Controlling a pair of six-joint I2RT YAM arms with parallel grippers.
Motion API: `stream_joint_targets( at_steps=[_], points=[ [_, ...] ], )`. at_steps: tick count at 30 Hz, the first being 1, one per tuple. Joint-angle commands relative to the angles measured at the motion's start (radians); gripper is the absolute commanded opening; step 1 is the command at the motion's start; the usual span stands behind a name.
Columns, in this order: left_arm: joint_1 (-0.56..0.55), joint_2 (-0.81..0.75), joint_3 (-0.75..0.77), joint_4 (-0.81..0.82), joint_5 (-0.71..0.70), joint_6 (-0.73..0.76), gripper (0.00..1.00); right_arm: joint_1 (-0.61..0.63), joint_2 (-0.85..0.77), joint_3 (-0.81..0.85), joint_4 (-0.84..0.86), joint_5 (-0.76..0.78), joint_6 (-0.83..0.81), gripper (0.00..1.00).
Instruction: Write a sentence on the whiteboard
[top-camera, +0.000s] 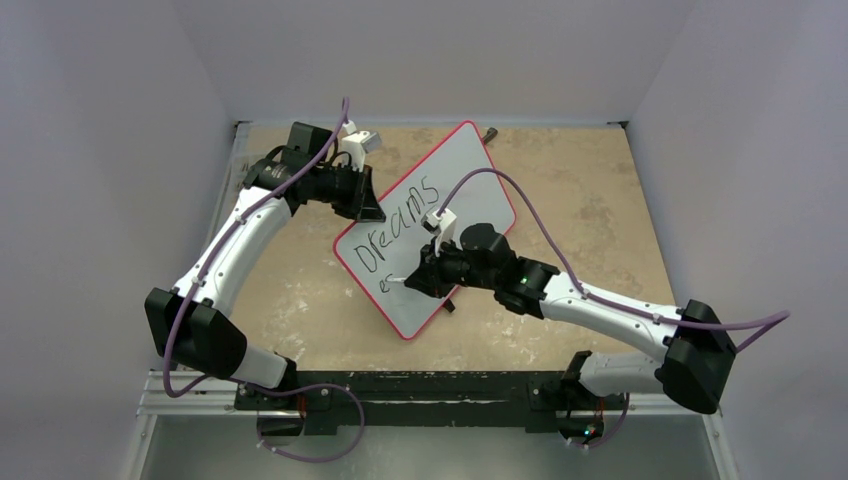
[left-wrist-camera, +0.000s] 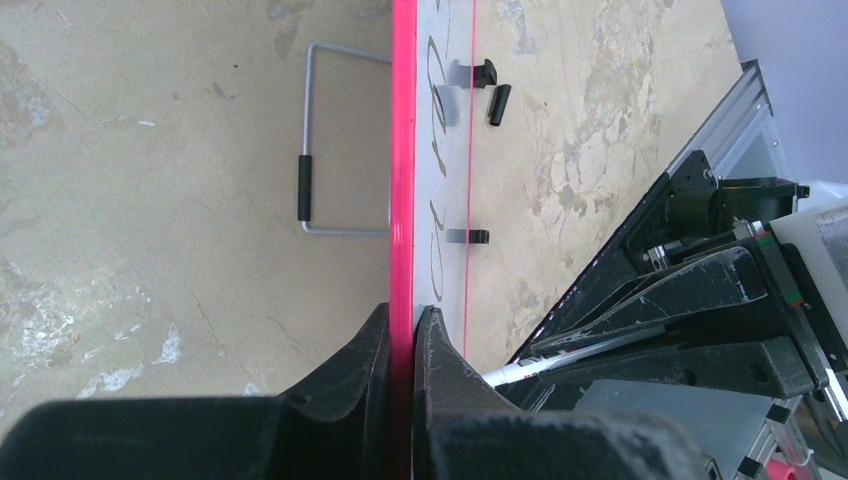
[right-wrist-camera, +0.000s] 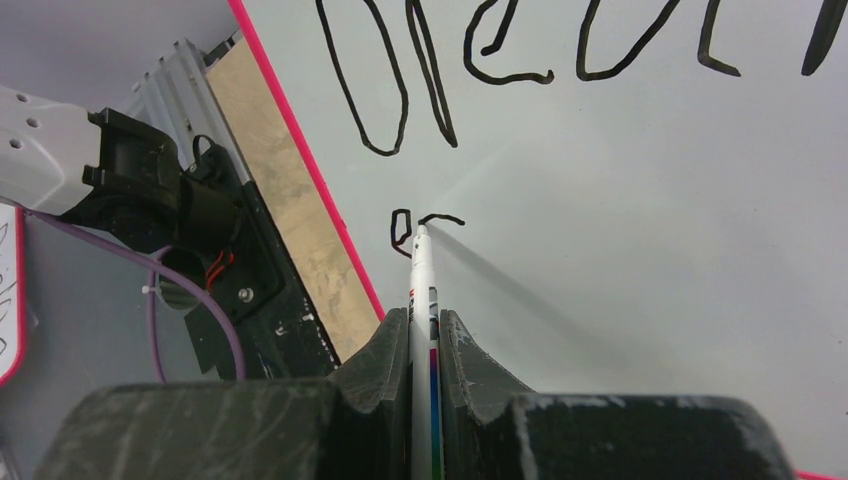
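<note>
Red-rimmed whiteboard (left-wrist-camera: 402, 150), clamped between left fingers (left-wrist-camera: 355, 375), shows edge-on; right-wrist view reveals right fingers (right-wrist-camera: 385, 355) gripping marker (right-wrist-camera: 422, 285).

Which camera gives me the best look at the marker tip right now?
Right wrist: the marker runs out of the right hand, its tip at the small strokes below the first line on the whiteboard. Top external shows only a tiny white sliver; left wrist catches part of the barrel.

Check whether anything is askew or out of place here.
The whiteboard sits diagonally to the table edges, its rim pinched by the left gripper while the right gripper holds a marker to it. Nothing looks spilled or damaged.
</note>
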Motion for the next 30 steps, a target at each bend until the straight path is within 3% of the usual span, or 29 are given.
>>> stream_joint_targets(
  at_steps=[1, 30],
  points=[
    [-0.006, 0.016, -0.019, -0.006, -0.187, 0.09, 0.0, -0.003, -0.021, -0.007, 0.008, 0.007, -0.01, 0.0],
    [-0.006, 0.012, -0.019, -0.007, -0.184, 0.089, 0.0, -0.003, -0.026, 0.051, -0.037, 0.132, -0.017, 0.0]
  ],
)
